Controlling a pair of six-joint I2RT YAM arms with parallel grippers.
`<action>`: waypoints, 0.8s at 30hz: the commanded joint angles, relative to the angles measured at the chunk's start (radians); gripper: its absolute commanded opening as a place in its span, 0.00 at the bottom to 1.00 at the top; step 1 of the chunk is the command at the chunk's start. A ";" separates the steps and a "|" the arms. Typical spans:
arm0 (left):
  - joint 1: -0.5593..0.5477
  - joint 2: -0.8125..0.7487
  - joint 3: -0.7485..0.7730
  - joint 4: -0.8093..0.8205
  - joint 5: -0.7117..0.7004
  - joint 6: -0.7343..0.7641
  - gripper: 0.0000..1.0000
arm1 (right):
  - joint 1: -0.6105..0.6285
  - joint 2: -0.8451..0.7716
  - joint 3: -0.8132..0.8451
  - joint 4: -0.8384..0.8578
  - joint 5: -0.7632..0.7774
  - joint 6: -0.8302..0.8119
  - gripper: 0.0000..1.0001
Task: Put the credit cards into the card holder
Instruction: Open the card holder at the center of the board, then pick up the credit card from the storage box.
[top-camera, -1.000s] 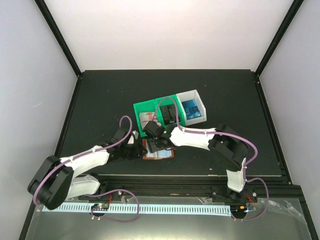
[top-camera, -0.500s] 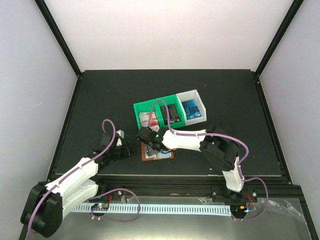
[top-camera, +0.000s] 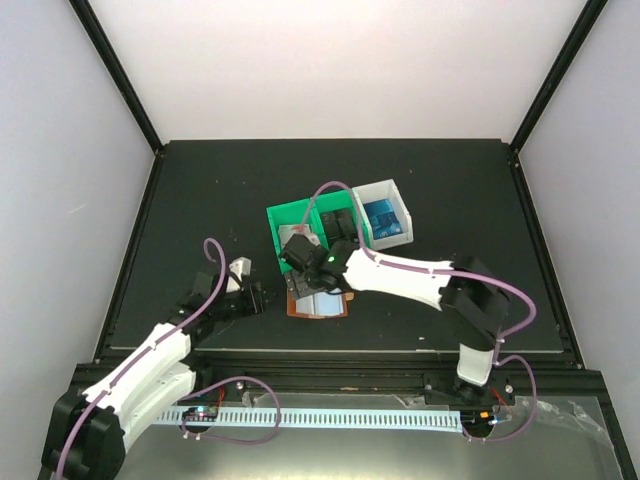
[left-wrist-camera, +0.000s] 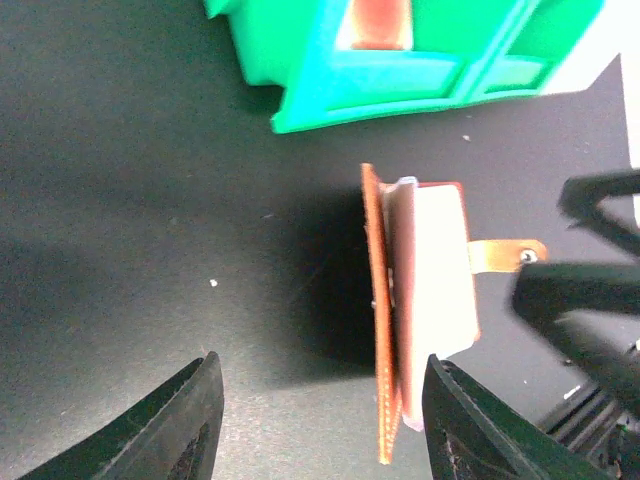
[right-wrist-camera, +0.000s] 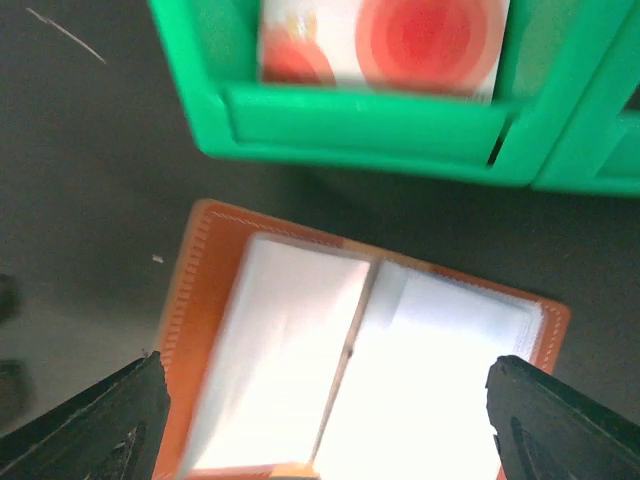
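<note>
My right gripper (right-wrist-camera: 325, 365) hangs wide open and empty over the wallet (right-wrist-camera: 350, 370), and my left gripper (left-wrist-camera: 320, 362) is open too, nothing between its fingers, low on the black table (left-wrist-camera: 150, 200) just beside the wallet's cover. The wallet lies opened out on the table just in front of the green bin (right-wrist-camera: 350, 110), its clear pockets facing up and its snap tab (left-wrist-camera: 505, 255) sticking out to one side. In the bin's nearest compartment sit the red-and-white cards (right-wrist-camera: 400, 35); the black cards (top-camera: 342, 225) are in the next one along and the blue cards (top-camera: 385, 220) in the white bin (top-camera: 375, 190). I expect the cards to be light, stiff and slick. Lying flat in a compartment they give me little to bite on, so I would pinch one by a short edge, perhaps after tipping it against the bin wall. The wallet looks soft and light: I think it will skate across the table or fold shut if pushed. So I would have my left gripper pin or pinch the outer leather edge, well away from the floppy pockets. Then the right can slide a card in by its far end.
</note>
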 joint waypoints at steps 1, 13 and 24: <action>0.005 -0.051 0.056 0.009 0.075 0.068 0.57 | -0.033 -0.114 0.022 0.035 -0.047 -0.079 0.88; -0.037 -0.041 0.252 -0.110 0.013 0.250 0.66 | -0.127 -0.239 -0.148 0.179 -0.164 -0.046 0.68; -0.166 0.200 0.530 -0.205 -0.144 0.435 0.65 | -0.125 -0.177 -0.333 0.412 -0.386 -0.052 0.42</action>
